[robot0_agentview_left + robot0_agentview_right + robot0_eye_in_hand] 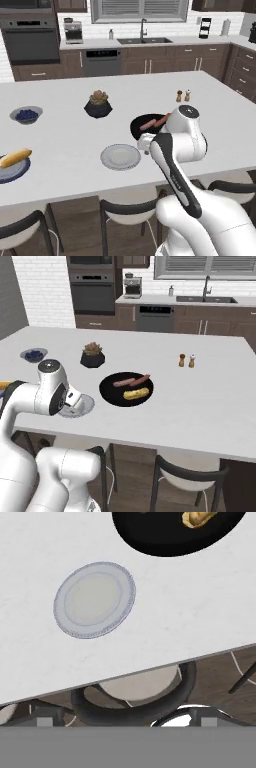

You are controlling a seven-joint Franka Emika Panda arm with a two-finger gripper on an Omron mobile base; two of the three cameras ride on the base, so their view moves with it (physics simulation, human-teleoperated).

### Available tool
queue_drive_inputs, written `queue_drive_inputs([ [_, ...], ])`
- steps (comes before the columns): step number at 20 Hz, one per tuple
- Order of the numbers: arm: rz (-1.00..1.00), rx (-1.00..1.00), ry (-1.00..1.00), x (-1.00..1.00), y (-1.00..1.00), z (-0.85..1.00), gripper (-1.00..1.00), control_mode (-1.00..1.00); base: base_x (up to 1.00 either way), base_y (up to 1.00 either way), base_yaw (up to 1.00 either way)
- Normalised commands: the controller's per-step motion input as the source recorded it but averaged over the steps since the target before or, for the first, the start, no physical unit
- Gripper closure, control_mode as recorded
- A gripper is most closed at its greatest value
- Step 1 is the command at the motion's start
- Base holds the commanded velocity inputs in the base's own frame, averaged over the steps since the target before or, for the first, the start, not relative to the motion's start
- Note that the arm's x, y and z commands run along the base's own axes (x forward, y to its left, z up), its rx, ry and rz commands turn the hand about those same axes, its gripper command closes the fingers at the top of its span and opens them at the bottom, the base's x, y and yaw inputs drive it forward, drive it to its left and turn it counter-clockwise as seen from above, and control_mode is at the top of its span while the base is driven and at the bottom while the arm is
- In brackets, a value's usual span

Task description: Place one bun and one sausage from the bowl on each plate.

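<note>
Grey plate [94, 599] ahead of open pincer

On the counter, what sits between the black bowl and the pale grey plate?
Nothing: in the hand view bare white counter separates the bowl from the pale grey plate. In the left base view the arm covers that gap.

Bench [65, 140]: smooth white stone-like top, faintly veined, matt. Bowl [112, 391]: glossy black, smooth. Pale grey plate [94, 599]: matt ceramic look with a finely beaded rim. Buns [136, 393]: golden, softly shaded crust. Sausages [132, 381]: smooth reddish-brown skin. Cabinets [165, 60]: dark brown wood grain. Oven [31, 40]: brushed dark metal.
</note>
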Motion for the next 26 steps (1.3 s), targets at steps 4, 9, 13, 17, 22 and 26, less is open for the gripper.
queue_drive_inputs([
  [4, 0.00, 0.00, 0.00, 0.00, 0.00, 0.00, -1.00, 1.00, 0.80, -0.82, 0.00],
  [9, 0.00, 0.00, 0.00, 0.00, 0.00, 0.00, -1.00, 1.00, -0.04, -0.91, 0.07],
  [13, 0.00, 0.00, 0.00, 0.00, 0.00, 0.00, -1.00, 1.00, 0.10, -0.79, 0.01],
  [17, 0.00, 0.00, 0.00, 0.00, 0.00, 0.00, -1.00, 1.00, 1.00, -0.14, -0.01],
  [22, 0.00, 0.00, 0.00, 0.00, 0.00, 0.00, -1.00, 1.00, 1.00, 0.02, -0.06],
  [26, -0.15, 0.00, 0.04, 1.00, 0.00, 0.41, -1.00, -1.00, 0.00, 0.00, 0.00],
])
